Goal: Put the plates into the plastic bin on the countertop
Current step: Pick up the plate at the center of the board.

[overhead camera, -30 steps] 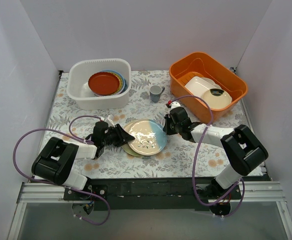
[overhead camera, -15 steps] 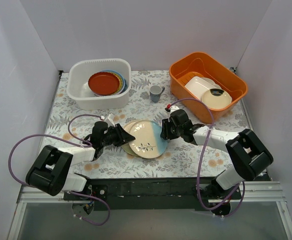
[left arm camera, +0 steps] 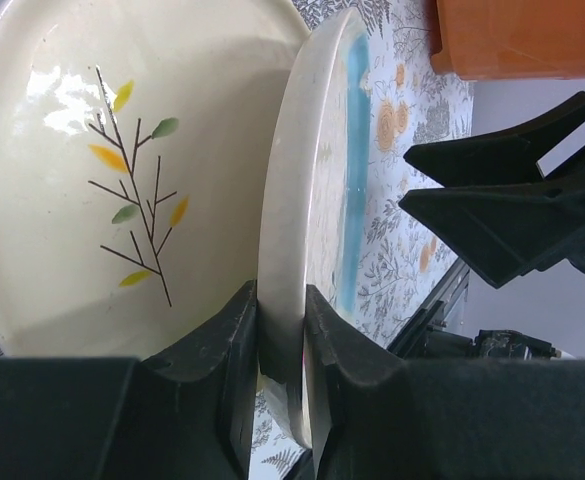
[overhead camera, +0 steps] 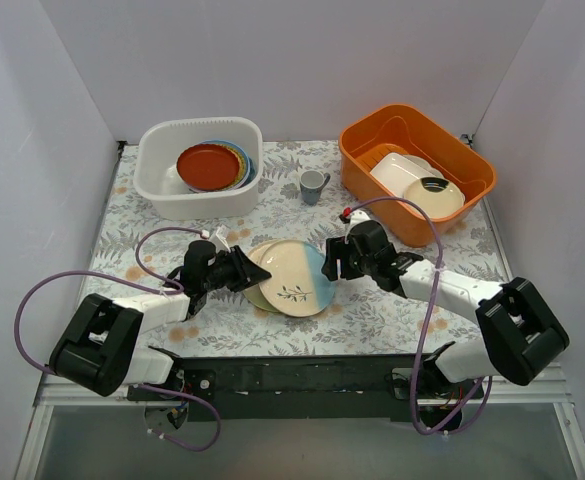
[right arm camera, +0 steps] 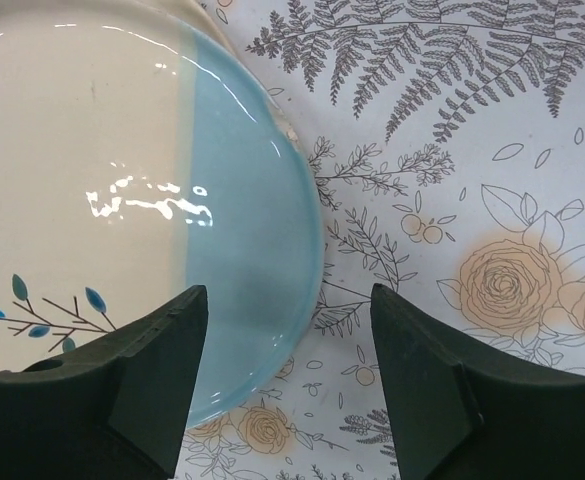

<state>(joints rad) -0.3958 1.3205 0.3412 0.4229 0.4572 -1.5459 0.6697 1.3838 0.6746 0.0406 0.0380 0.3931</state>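
A cream-and-light-blue plate [overhead camera: 297, 279] with a leaf sprig lies at mid-countertop over a second sprig plate [overhead camera: 255, 295]. My left gripper [overhead camera: 246, 269] is shut on the upper plate's left rim. In the left wrist view the jaws [left arm camera: 282, 322] pinch that rim [left arm camera: 290, 190] edge-on, beside the other sprig plate [left arm camera: 102, 170]. My right gripper [overhead camera: 331, 261] stands open at the plate's blue right edge. In the right wrist view the fingers [right arm camera: 287, 300] straddle the blue edge [right arm camera: 242, 230] without touching it. The plastic bin [overhead camera: 162, 140] at back left holds a red-orange plate [overhead camera: 208, 165] and others.
An orange bin [overhead camera: 372, 130] at back right holds a white rectangular dish [overhead camera: 398, 170] and a cream plate [overhead camera: 434, 197]. A small grey cup [overhead camera: 313, 185] stands between the two bins. White walls enclose the countertop [overhead camera: 372, 315] on three sides.
My right gripper has opened and let go of the plate's blue edge. My left gripper keeps its hold on the rim.
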